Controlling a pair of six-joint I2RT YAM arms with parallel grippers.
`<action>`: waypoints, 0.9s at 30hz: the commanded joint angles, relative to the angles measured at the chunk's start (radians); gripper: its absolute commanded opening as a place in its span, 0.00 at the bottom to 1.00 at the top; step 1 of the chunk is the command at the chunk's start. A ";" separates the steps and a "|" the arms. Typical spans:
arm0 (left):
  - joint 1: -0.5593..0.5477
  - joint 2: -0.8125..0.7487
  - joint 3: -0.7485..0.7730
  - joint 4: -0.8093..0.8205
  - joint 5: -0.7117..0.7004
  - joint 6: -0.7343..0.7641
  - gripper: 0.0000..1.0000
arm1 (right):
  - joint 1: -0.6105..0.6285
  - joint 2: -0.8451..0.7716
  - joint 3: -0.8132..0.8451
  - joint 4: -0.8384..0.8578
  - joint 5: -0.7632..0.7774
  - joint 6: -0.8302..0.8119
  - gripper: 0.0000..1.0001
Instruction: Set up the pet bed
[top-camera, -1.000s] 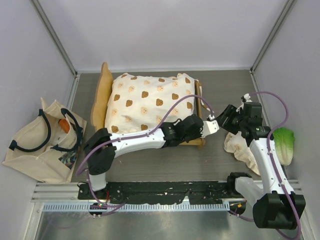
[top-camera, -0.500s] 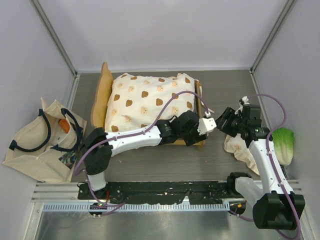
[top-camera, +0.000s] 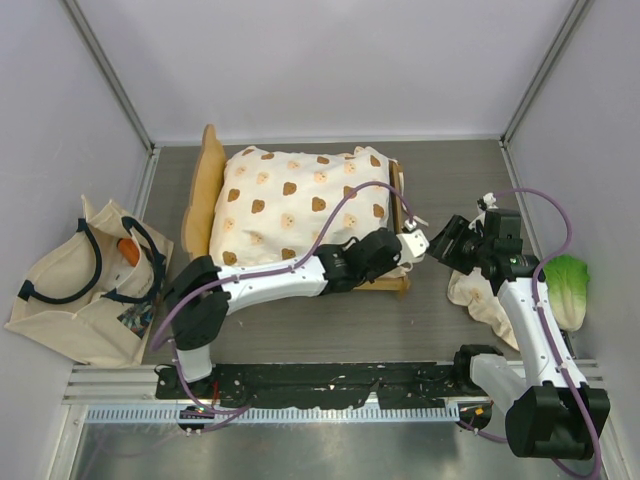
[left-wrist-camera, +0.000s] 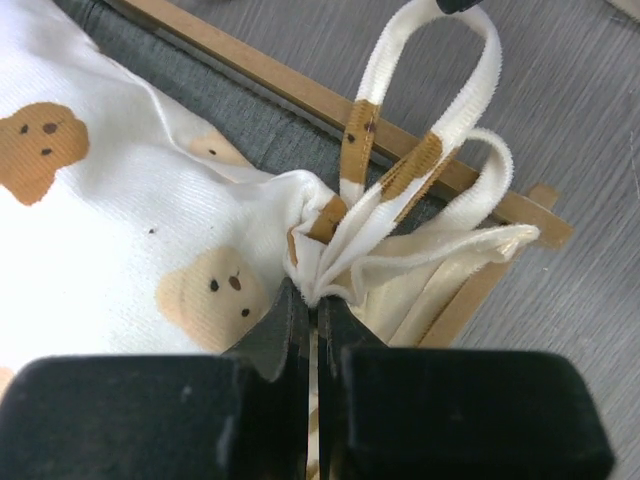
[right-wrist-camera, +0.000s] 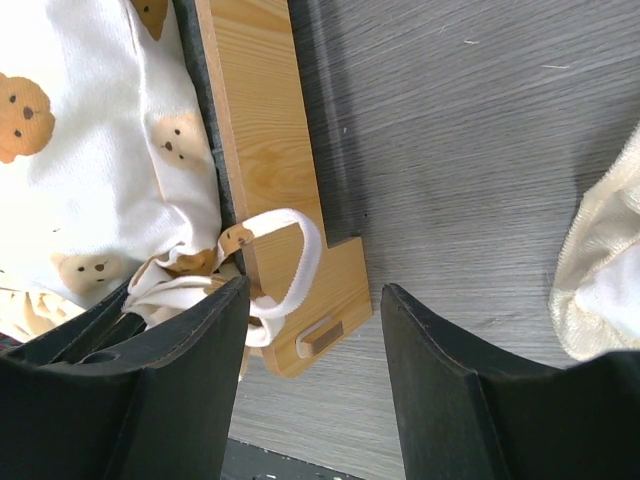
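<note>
The pet bed (top-camera: 212, 178) stands mid-table, its light-wood frame holding the cream bear-print cushion (top-camera: 300, 205). My left gripper (top-camera: 412, 243) is shut on the cushion's near right corner, where its white tie loops (left-wrist-camera: 430, 150) bunch over the wooden side rail (left-wrist-camera: 300, 95); its fingertips (left-wrist-camera: 345, 320) pinch the gathered fabric. My right gripper (top-camera: 448, 240) is open and empty just right of the bed's corner. In the right wrist view the frame's foot rail (right-wrist-camera: 262, 150) and a tie loop (right-wrist-camera: 300, 255) lie between its fingers (right-wrist-camera: 440, 360).
A beige tote bag (top-camera: 85, 280) with black handles lies at the left wall. A green lettuce toy (top-camera: 570, 285) and a cream cloth (top-camera: 480, 295) lie at the right, under my right arm. Walls close three sides.
My left gripper has moved a little left along the bed's near right corner, still holding the cushion corner. My right gripper has barely moved.
</note>
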 joint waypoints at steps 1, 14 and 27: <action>-0.004 -0.070 0.002 0.022 -0.087 -0.021 0.00 | 0.000 -0.018 0.008 0.011 -0.047 -0.018 0.60; 0.126 -0.332 -0.114 -0.051 0.146 0.080 0.00 | 0.134 -0.041 0.124 -0.011 -0.035 -0.076 0.50; 0.172 -0.340 -0.104 -0.075 0.157 0.028 0.00 | 0.491 0.013 0.137 0.087 0.149 -0.054 0.51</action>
